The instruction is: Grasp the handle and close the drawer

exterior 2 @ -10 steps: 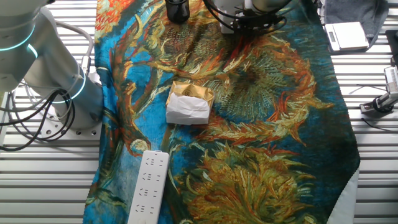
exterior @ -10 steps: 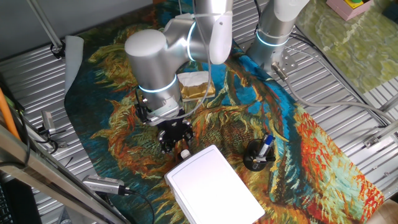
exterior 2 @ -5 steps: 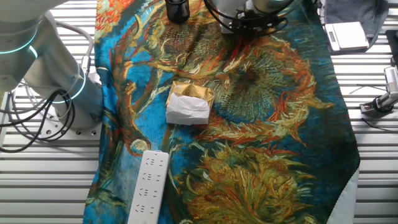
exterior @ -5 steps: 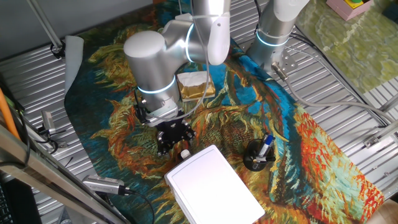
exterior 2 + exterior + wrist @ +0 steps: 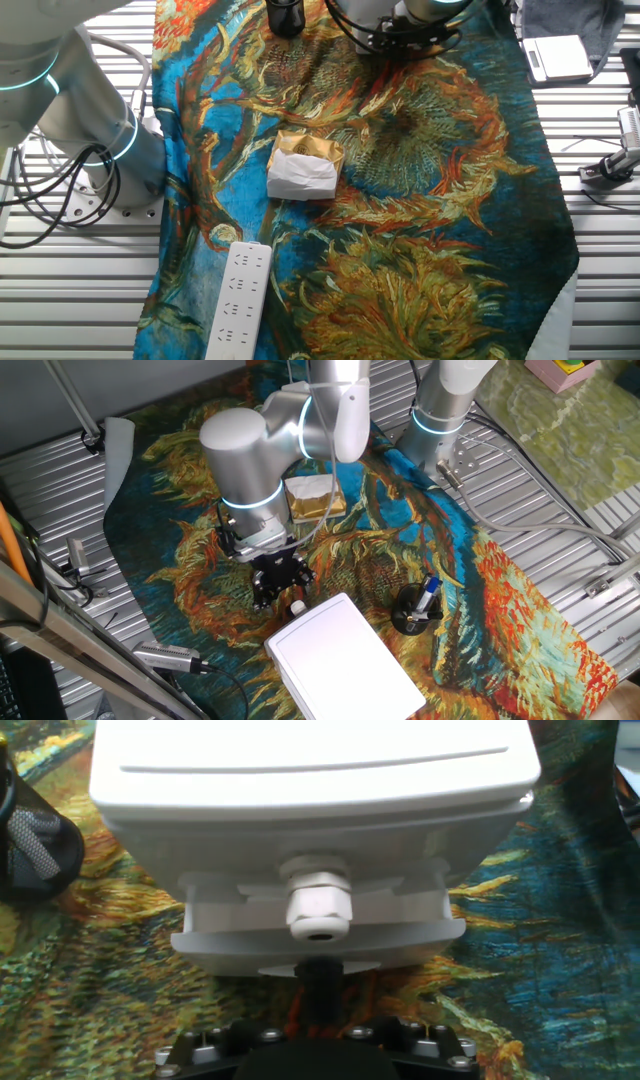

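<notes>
The white box [image 5: 300,800] fills the top of the hand view. Its light-grey drawer [image 5: 250,935] sticks out a little from under the front. The handle [image 5: 318,907], a round whitish knob, points straight at the camera. My gripper [image 5: 318,972] shows just below the knob, fingers apart with nothing between them. In one fixed view the gripper [image 5: 284,590] hangs right beside the handle [image 5: 297,606] at the near end of the box [image 5: 345,660]. In the other fixed view only my hand [image 5: 405,30] shows, at the top edge.
A gold-and-white tissue pack [image 5: 315,495] lies behind the arm on the patterned cloth. A black mesh cup [image 5: 413,612] with pens stands right of the box. A power strip [image 5: 240,298] and a second robot arm [image 5: 70,90] are on the far side.
The hand has shifted only very slightly at the box's end. The box, drawer and tissue pack have not moved.
</notes>
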Robot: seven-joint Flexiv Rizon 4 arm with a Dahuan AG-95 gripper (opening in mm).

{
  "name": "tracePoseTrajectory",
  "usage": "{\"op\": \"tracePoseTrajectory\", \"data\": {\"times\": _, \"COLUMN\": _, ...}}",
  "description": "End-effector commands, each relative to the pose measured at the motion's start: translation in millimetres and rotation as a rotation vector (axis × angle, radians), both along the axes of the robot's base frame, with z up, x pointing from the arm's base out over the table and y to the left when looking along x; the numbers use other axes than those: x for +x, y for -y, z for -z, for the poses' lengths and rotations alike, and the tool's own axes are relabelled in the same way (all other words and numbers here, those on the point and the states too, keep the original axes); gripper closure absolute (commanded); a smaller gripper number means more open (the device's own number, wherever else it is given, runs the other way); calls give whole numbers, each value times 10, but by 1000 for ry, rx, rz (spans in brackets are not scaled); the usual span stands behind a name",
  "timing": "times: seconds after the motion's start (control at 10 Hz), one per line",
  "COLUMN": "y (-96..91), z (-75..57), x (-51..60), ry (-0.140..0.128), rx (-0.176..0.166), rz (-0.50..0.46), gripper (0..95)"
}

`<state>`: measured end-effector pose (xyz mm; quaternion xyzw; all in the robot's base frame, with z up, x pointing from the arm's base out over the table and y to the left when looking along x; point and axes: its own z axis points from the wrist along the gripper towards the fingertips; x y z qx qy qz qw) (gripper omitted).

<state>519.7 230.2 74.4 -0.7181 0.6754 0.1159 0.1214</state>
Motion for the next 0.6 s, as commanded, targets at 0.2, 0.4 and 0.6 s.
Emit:
{"op": "tracePoseTrajectory", "data": {"times": 0.2, "y": 1, "z": -19, "x": 5, "ry": -14, "rx": 6, "rz": 26, "gripper": 190}}
{"op": "tracePoseTrajectory", "data": {"times": 0.4, "y": -5, "z": -40, "x": 3, "ry": -33, "rx": 9, "rz": 33, "gripper": 190}}
{"op": "tracePoseTrajectory", "data": {"times": 0.6, "y": -42, "z": -62, "x": 6, "ry": -45, "rx": 15, "rz": 32, "gripper": 190}}
